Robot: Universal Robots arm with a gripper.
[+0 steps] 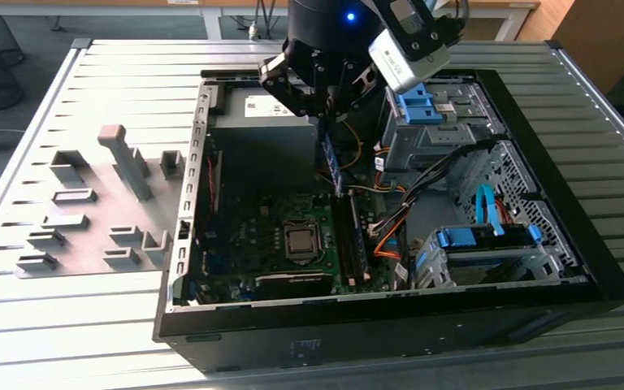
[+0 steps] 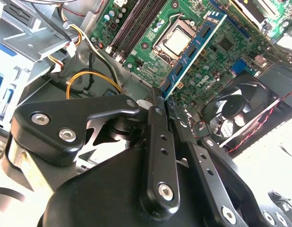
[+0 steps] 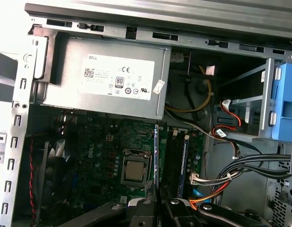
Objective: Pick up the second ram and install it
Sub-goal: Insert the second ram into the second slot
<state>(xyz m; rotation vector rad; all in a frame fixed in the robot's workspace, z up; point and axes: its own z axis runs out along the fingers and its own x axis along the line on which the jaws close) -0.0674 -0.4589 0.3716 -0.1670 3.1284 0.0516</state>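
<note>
Above the open computer case I hang over its green motherboard, just off the processor. My gripper is clamped on the second ram, which I hold edge-down above the long black sockets.

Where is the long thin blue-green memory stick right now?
The blue-green memory stick hangs edge-down in the black gripper, inside the open computer case, above the motherboard's black sockets.
</note>
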